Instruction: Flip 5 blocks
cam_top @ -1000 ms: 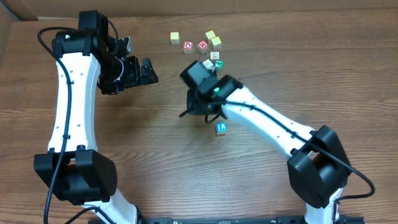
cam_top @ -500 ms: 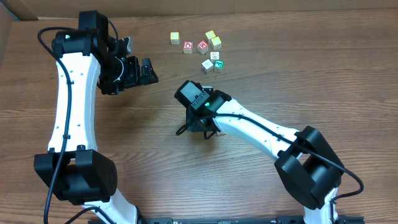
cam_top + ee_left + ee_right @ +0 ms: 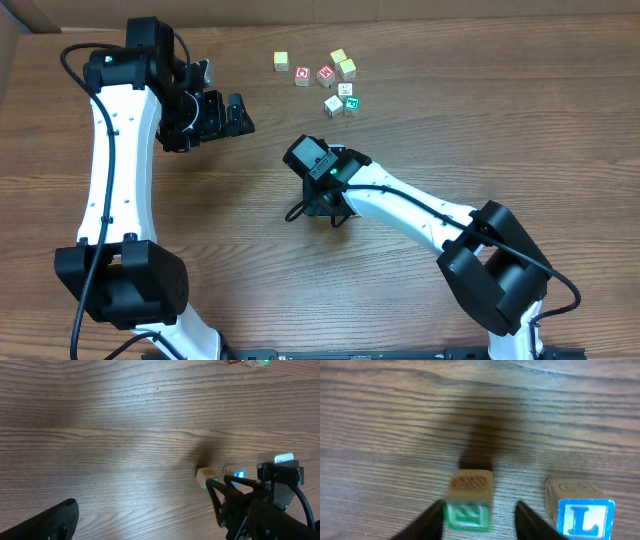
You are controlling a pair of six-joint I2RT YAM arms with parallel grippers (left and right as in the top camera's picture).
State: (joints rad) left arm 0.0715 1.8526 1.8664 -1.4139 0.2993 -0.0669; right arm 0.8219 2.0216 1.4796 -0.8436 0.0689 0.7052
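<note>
A small block (image 3: 469, 502) with a green printed face lies on the table between my right gripper's (image 3: 479, 507) fingers, blurred. The left finger touches it and the right finger stands apart, so the jaws are open. Beside it on the right sits a block with a blue L (image 3: 580, 512). In the overhead view the right gripper (image 3: 322, 208) covers both. Far back lie two white blocks (image 3: 345, 90) (image 3: 333, 103) and a green one (image 3: 351, 104). My left gripper (image 3: 235, 115) hangs open and empty, well left of them.
Two red-faced cubes (image 3: 302, 76) (image 3: 325, 73) and yellow cubes (image 3: 281, 61) (image 3: 338, 57) lie in the far cluster. The left wrist view shows the right gripper (image 3: 225, 490) with the two cubes (image 3: 205, 476) at its tips. A cardboard edge (image 3: 20, 20) borders the far left.
The right arm moved toward the near edge and down onto the table, covering the blue-faced block. Its jaws have since widened around the green-faced block. The left arm has not moved.
</note>
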